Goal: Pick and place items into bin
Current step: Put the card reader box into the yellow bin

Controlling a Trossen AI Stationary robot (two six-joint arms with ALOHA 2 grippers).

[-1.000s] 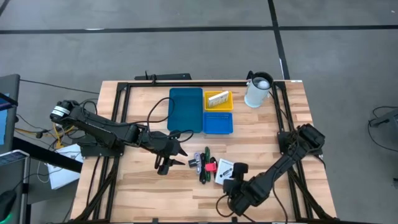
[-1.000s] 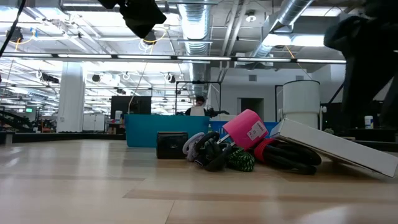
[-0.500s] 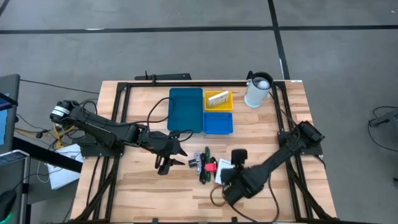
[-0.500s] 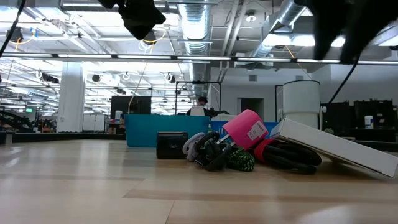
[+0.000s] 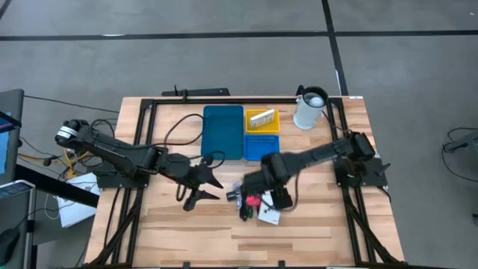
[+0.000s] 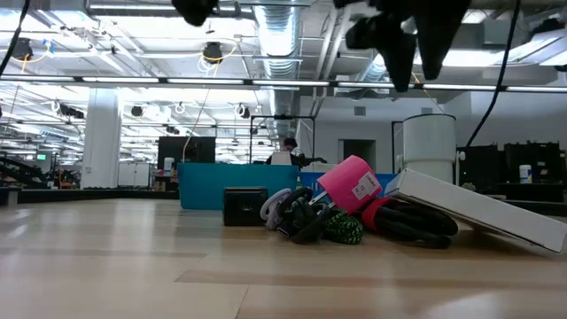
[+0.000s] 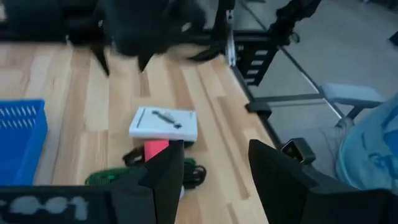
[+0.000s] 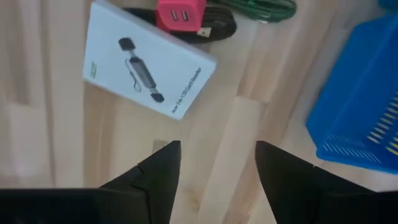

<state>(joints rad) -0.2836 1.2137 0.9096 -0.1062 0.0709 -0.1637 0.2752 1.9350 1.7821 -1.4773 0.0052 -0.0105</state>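
The items lie in a heap on the wood: a red piece (image 8: 180,12), green cable (image 8: 273,6), black coiled cables, and a white printed box tilted with one end propped up. In the low view the box (image 6: 483,209) leans on the heap beside the red piece (image 6: 347,182). The bin is a teal tray (image 5: 222,131), a yellow tray (image 5: 262,128) with a white bar (image 5: 261,117) in it, and a blue tray (image 5: 261,148). My right gripper (image 8: 217,168) hovers open above the box's right side (image 5: 282,200). My left gripper (image 7: 217,174) is open, left of the heap (image 5: 196,193).
A white jug (image 5: 310,109) stands at the table's far right, behind the trays. A black frame (image 5: 142,134) runs along the table's sides and far edge. Cables trail from the left arm (image 5: 190,131). Bare wood shows along the near edge (image 5: 224,239).
My right gripper has swung from the table's near edge toward the far side and now hangs over the box and heap, its arm stretched across from the right. My left gripper has risen a little. The items have kept still.
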